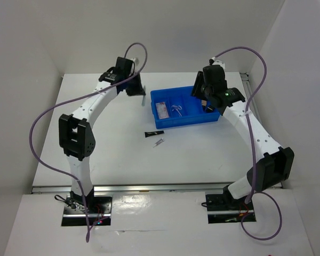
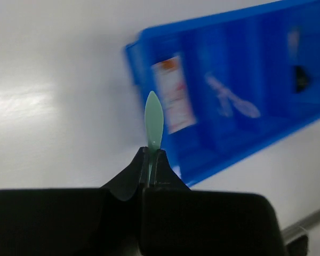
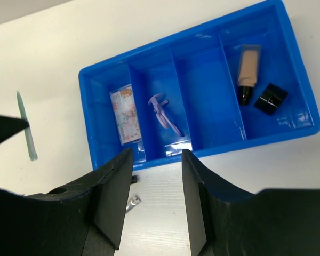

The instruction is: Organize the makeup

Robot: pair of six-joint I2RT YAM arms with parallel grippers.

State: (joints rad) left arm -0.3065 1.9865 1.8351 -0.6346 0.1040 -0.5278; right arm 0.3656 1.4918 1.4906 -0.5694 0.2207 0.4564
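Most of the makeup is in the box, one stick is in the air, and two bits wait on the table.

The left pincer [image 2: 152,156] is clenched on a thin green stick [image 2: 153,120] that pokes out past its tips, just short of the near end of the blue box [image 3: 245,143]. The right pincer [image 3: 156,154] is partly open with nothing in it and hangs over the box. Just ahead of its fingers lie the pinkish flat case [image 3: 125,116] and, one part over, a pale pink curly thing [image 3: 164,113]. Farther off, the tan bottle [image 3: 248,72] and a little black compact [image 3: 270,98] share the last part. Out on the table, near the box, lie a slim black tube [image 1: 153,134] and a tiny silver stick [image 1: 159,142]. I think the job is over halfway: the green stick needs dropping in, then those two need picking up.
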